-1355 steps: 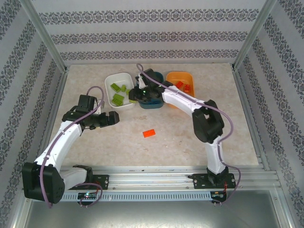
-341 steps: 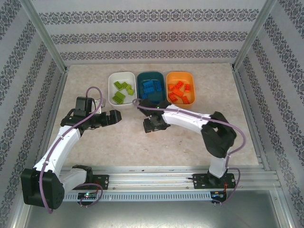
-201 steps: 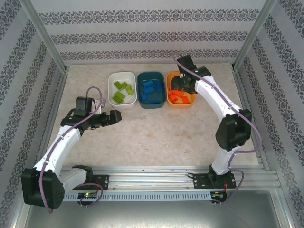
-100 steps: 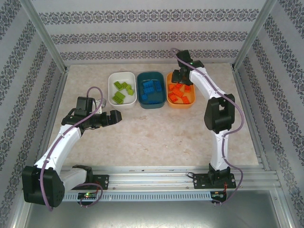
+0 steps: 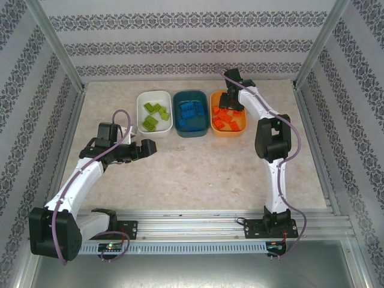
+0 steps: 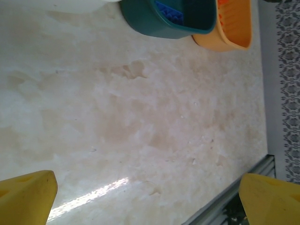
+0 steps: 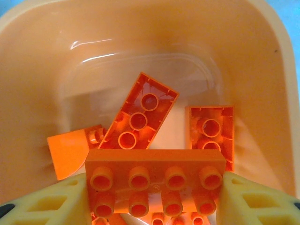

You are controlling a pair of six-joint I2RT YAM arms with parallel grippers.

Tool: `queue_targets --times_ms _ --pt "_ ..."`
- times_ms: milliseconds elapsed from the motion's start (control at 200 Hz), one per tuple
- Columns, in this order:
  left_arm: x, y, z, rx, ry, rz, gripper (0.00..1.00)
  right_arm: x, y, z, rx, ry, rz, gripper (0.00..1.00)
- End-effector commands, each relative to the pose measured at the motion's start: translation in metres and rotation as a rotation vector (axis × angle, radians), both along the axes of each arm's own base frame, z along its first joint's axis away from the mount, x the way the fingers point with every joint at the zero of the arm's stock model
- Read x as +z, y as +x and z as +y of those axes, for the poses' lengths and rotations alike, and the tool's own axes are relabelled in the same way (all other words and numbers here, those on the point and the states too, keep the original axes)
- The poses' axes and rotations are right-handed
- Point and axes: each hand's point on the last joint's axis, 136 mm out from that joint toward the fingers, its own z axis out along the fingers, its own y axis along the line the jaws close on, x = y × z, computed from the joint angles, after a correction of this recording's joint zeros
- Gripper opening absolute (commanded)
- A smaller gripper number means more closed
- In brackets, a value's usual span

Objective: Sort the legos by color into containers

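Note:
Three bowls stand in a row at the back: a white bowl (image 5: 143, 96) with green legos (image 5: 152, 114), a dark teal bowl (image 5: 193, 130) with blue legos (image 5: 189, 111), and an orange bowl (image 5: 239, 128) with orange legos (image 5: 224, 117). My right gripper (image 5: 231, 99) hangs over the orange bowl's far end. In the right wrist view the right gripper (image 7: 153, 193) is opening around a studded orange lego (image 7: 154, 161), above the loose orange legos (image 7: 140, 115) in the orange bowl (image 7: 56, 51). My left gripper (image 5: 146, 147) is open and holds nothing over bare table.
The left wrist view has the teal bowl (image 6: 150, 26) and orange bowl (image 6: 234, 35) at its top and the metal front rail (image 6: 229, 206) at lower right. Metal frame posts (image 5: 60, 54) and patterned walls enclose the table on three sides.
The right arm picked the orange lego off the middle of the table and carried it to the orange bowl, where it now hovers. The left gripper shifted slightly toward the centre.

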Motion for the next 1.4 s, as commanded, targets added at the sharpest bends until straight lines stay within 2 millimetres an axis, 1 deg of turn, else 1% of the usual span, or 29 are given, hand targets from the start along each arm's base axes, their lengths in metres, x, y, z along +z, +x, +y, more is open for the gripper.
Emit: queue_targets --times_ms 0,90,285,405,550,640,704,744,794,804,819,854,864,914,939,949,954,959,964,984,1039,1074,1144,1199,1234,1274,1299,1319,1394 --pt "0.010 0.002 -0.011 -0.041 -0.064 -0.037 1.00 0.003 0.008 0.000 -0.008 0.022 -0.019 0.56" --pt "0.011 0.002 -0.012 -0.047 -0.065 -0.043 1.00 0.003 0.009 0.001 -0.007 0.027 -0.019 0.58" --pt "0.012 0.001 -0.014 -0.053 -0.067 -0.045 1.00 0.010 0.007 0.002 -0.011 0.035 -0.024 0.69" --pt "0.013 0.001 -0.014 -0.055 -0.065 -0.047 1.00 0.025 0.006 0.003 -0.012 0.050 -0.046 0.77" --pt "0.014 0.000 -0.013 -0.055 -0.057 -0.057 1.00 0.049 0.003 0.006 -0.005 0.077 -0.083 0.84" --pt "0.016 0.000 -0.012 -0.052 -0.043 -0.068 1.00 0.064 -0.003 0.006 0.001 0.085 -0.098 0.86" --pt "0.019 0.000 -0.005 -0.032 -0.003 -0.090 1.00 0.075 -0.010 0.004 0.003 0.086 -0.113 0.86" --pt "0.022 0.001 0.000 -0.011 0.035 -0.110 1.00 0.087 -0.017 0.002 0.010 0.088 -0.143 0.86" --pt "0.025 0.004 0.013 0.044 0.102 -0.139 1.00 0.098 -0.026 -0.003 0.019 0.095 -0.185 0.85" --pt "0.027 0.005 0.016 0.055 0.117 -0.145 1.00 0.105 -0.027 -0.003 0.024 0.100 -0.209 0.85" --pt "0.028 0.006 0.020 0.074 0.137 -0.152 1.00 0.103 -0.031 -0.006 0.024 0.100 -0.216 0.84" --pt "0.031 0.009 0.030 0.120 0.184 -0.176 1.00 0.116 -0.039 -0.013 0.023 0.105 -0.268 0.85" --pt "0.031 0.009 0.032 0.133 0.194 -0.180 1.00 0.113 -0.043 -0.016 0.022 0.106 -0.266 0.85" --pt "0.035 0.012 0.045 0.198 0.237 -0.209 1.00 0.123 -0.056 -0.032 0.005 0.126 -0.322 0.85" --pt "0.035 0.013 0.051 0.232 0.258 -0.220 1.00 0.118 -0.064 -0.040 0.002 0.148 -0.322 0.85" --pt "0.036 0.014 0.054 0.246 0.266 -0.225 1.00 0.120 -0.066 -0.043 0.000 0.157 -0.339 0.86" --pt "0.035 0.014 0.055 0.255 0.271 -0.226 1.00 0.115 -0.071 -0.044 0.002 0.162 -0.331 0.86" --pt "0.035 0.014 0.057 0.264 0.276 -0.226 1.00 0.121 -0.070 -0.045 0.002 0.166 -0.348 0.86" --pt "0.036 0.014 0.058 0.273 0.280 -0.229 1.00 0.115 -0.073 -0.048 -0.002 0.168 -0.338 0.86" --pt "0.035 0.015 0.065 0.311 0.301 -0.228 1.00 0.118 -0.078 -0.054 0.001 0.194 -0.363 0.86" --pt "0.035 0.017 0.083 0.402 0.355 -0.240 1.00 0.112 -0.095 -0.070 0.002 0.241 -0.395 0.87" --pt "0.037 0.018 0.089 0.428 0.379 -0.267 1.00 0.110 -0.106 -0.079 0.010 0.252 -0.428 0.88" --pt "0.043 0.022 0.098 0.467 0.412 -0.344 1.00 0.109 -0.124 -0.095 0.056 0.207 -0.512 0.90" --pt "0.047 0.024 0.104 0.496 0.430 -0.416 1.00 0.098 -0.141 -0.103 0.086 0.116 -0.549 0.92" --pt "0.049 0.026 0.109 0.518 0.447 -0.452 1.00 0.094 -0.147 -0.105 0.101 0.082 -0.577 0.92" --pt "0.045 0.028 0.114 0.525 0.483 -0.458 1.00 0.092 -0.152 -0.105 0.116 0.054 -0.612 0.93" --pt "0.041 0.031 0.117 0.523 0.515 -0.453 1.00 0.087 -0.156 -0.106 0.115 0.035 -0.617 0.93" --pt "0.038 0.033 0.120 0.526 0.540 -0.447 1.00 0.086 -0.155 -0.109 0.102 0.019 -0.633 0.93" --pt "0.027 0.038 0.136 0.589 0.618 -0.441 1.00 0.069 -0.155 -0.114 0.077 0.014 -0.665 0.94"
